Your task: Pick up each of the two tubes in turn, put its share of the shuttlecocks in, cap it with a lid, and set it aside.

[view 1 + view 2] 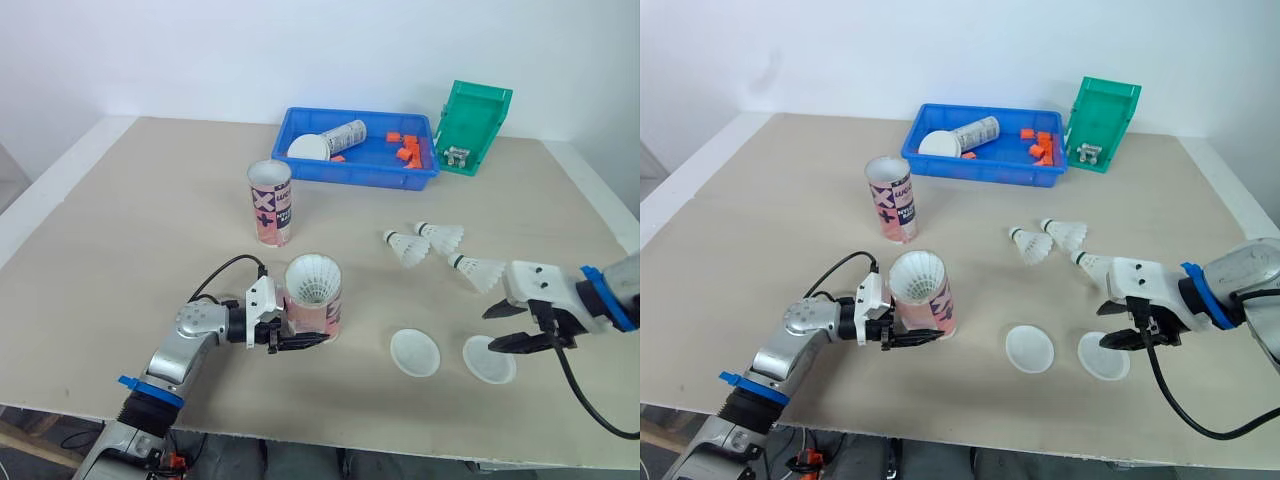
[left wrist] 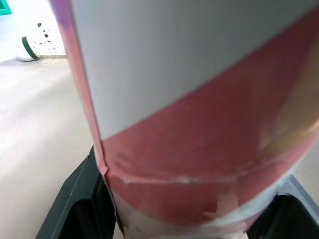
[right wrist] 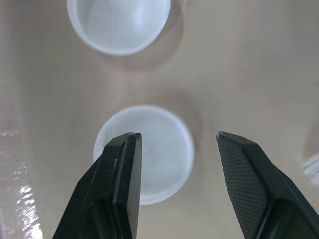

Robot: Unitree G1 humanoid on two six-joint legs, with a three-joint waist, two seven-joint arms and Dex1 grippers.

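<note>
**Gripping the front tube, right pincer spread over a lid**

Left gripper (image 1: 300, 340) is closed on the front tube (image 1: 318, 315), its black fingers (image 2: 75, 209) pressed against the pink-and-white wall low down on either side. That tube stands upright near the front edge of the table (image 1: 150, 220), with a white feather skirt (image 1: 312, 278) showing in its open mouth. The back tube (image 1: 270, 203) stands upright and uncapped behind it, apart from it and toward the blue bin (image 1: 360, 178).

Right gripper (image 1: 495, 328) is partly open and holds nothing. It hangs over the right lid (image 1: 488, 360), which lies flat on the table. In the right wrist view this lid sits under the gap, with one finger (image 3: 117, 189) overlapping its rim. Whether a fingertip touches it I cannot tell. The left lid (image 1: 414, 352) lies just beside it, between it and the front tube.

Three shuttlecocks lie loose on their sides behind the lids: one (image 1: 407, 247), another (image 1: 441, 236) close to it, and a third (image 1: 479, 271) nearest the right gripper.

The blue bin at the back holds a lying tube and orange bits. A green bin (image 1: 470, 120) leans tilted beside it.
</note>
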